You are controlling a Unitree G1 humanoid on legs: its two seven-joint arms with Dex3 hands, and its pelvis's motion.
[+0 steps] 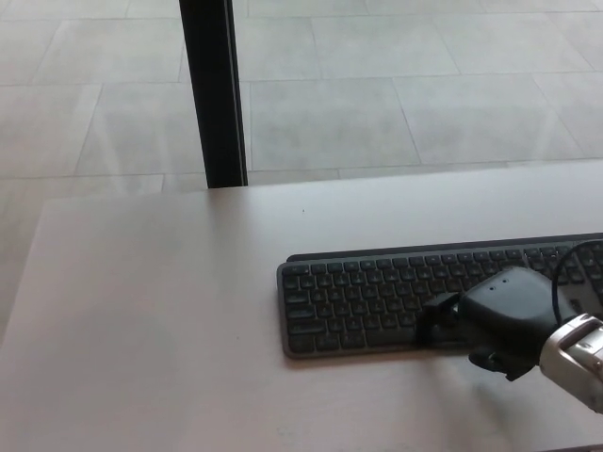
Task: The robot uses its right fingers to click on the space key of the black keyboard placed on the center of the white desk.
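Table (160, 311): white, broad, its far edge running across the middle of the view. Bare over the whole left half.

Keyboard (367, 292): black, flat on the table right of centre, long side parallel to the table's far edge. Its left end shows complete; its right end runs out of the view. Bottom row of keys lies along the near edge.

My right robot hand (499, 315): black, coming in from the lower right on a silver wrist (577, 353). It sits over the near edge of the keyboard and covers the right part of the bottom row and some keys above it. One finger (435, 320) reaches left and down onto the bottom row, about where the space key lies; whether it touches or presses the key I cannot tell. Another digit shows below the palm at its near side; the rest are hidden, so I cannot tell whether the robot hand is spread or closed. It holds nothing that I can see.

Cable (565, 273): thin, black, looping up from the wrist across the keyboard's right part.

My left robot hand: not in view.

Post (213, 94): black, upright, standing on the floor just beyond the table's far edge, left of the keyboard and well apart from it.

Floor (396, 94): pale grey tiles, beyond the table.

Nothing stands between the finger and the bottom row.
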